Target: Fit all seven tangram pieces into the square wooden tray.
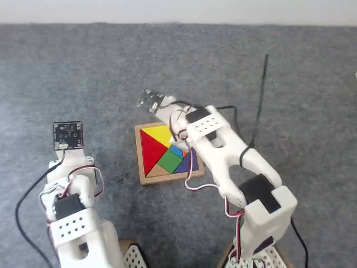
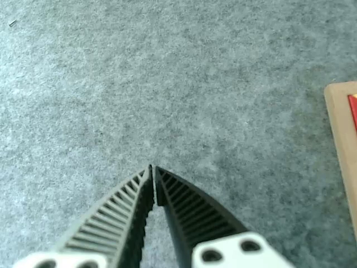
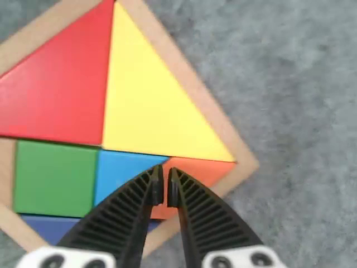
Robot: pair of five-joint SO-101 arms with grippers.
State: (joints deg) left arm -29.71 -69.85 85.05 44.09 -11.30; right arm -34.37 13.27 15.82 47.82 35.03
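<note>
The square wooden tray point(image 1: 137, 155) lies mid-table on grey carpet. In it sit a red triangle point(image 1: 149, 149), a yellow triangle point(image 1: 159, 134), a green square point(image 1: 170, 161), a small blue triangle point(image 1: 176, 151) and a purple piece point(image 1: 184, 165). In the right wrist view an orange piece point(image 3: 206, 170) lies at the tray's corner beside the blue triangle point(image 3: 120, 173). My right gripper point(image 3: 163, 180) is shut with nothing in it, tips just above the blue-orange seam. My left gripper point(image 2: 153, 167) is shut and holds nothing, over bare carpet to the left of the tray point(image 2: 339, 128).
The right arm's shiny end reaches just beyond the tray. A thin black cable point(image 1: 261, 100) runs up the right side. The right arm point(image 1: 215, 139) covers the tray's right edge. Bare wood point(image 1: 155, 172) shows along the tray's near side.
</note>
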